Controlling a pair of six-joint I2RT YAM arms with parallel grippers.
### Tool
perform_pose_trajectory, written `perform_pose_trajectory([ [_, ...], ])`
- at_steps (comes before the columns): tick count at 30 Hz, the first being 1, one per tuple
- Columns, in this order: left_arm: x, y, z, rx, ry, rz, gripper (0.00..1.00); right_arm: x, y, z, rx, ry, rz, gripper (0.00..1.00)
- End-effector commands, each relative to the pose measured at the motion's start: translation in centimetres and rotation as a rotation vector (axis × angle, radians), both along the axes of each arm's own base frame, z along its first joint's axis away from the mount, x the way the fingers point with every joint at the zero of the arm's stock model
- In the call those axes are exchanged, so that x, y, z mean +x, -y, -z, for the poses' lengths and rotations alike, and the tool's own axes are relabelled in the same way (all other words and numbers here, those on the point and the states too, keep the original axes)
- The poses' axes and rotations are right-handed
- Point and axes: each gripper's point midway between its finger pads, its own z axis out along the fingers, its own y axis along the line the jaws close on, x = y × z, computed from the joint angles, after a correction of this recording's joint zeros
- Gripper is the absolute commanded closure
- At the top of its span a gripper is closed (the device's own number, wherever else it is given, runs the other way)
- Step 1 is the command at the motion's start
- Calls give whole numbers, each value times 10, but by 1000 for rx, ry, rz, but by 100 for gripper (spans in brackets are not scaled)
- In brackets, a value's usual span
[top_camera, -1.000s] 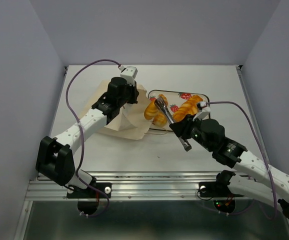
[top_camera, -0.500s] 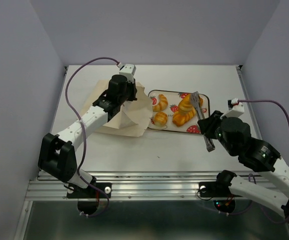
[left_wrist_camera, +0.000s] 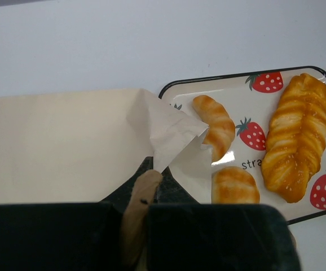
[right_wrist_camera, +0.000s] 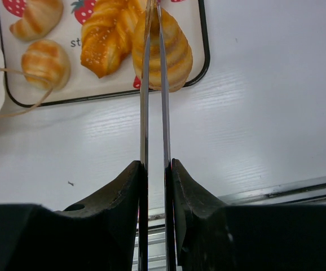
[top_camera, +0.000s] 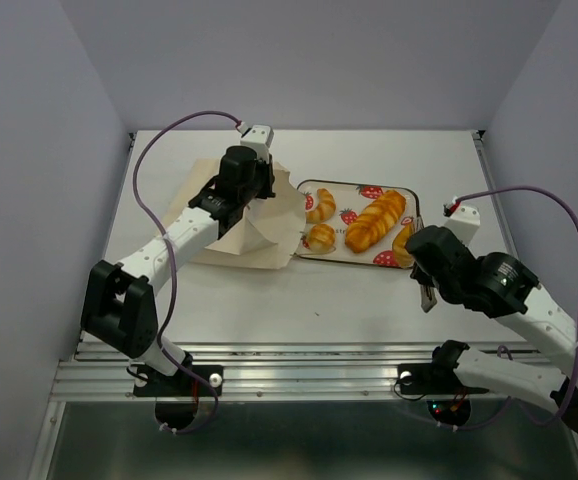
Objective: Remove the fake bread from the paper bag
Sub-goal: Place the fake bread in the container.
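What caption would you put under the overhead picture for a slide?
Left gripper holds the paper bag; the fake bread lies on the strawberry tray; right gripper grips tongs.

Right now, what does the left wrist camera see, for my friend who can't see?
Three golden toy breads lie on a strawberry tray; a flat paper bag overlaps its edge. At the bottom, the robot's jaws pinch the bag.

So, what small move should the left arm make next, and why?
Probably open the jaws of the left gripper and let go of the paper bag: all four pieces of fake bread already lie on the tray, though the tongs in the right gripper still hold one.
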Motion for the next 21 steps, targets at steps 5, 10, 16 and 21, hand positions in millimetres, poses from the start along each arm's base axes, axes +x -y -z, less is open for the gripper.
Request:
perform_pose_trajectory([
  [5, 13, -1, -25, -18, 74, 2, 100, 8, 12, -9, -44, 36, 93, 99],
  [10, 17, -5, -21, -16, 66, -2, 100, 20, 1, 4, -60, 17, 74, 99],
  [16, 19, -9, -17, -17, 60, -1, 100, 46, 9, 24, -71, -35, 71, 99],
  [21, 20, -16, -18, -13, 65, -9, 100, 72, 9, 45, -27, -65, 13, 99],
])
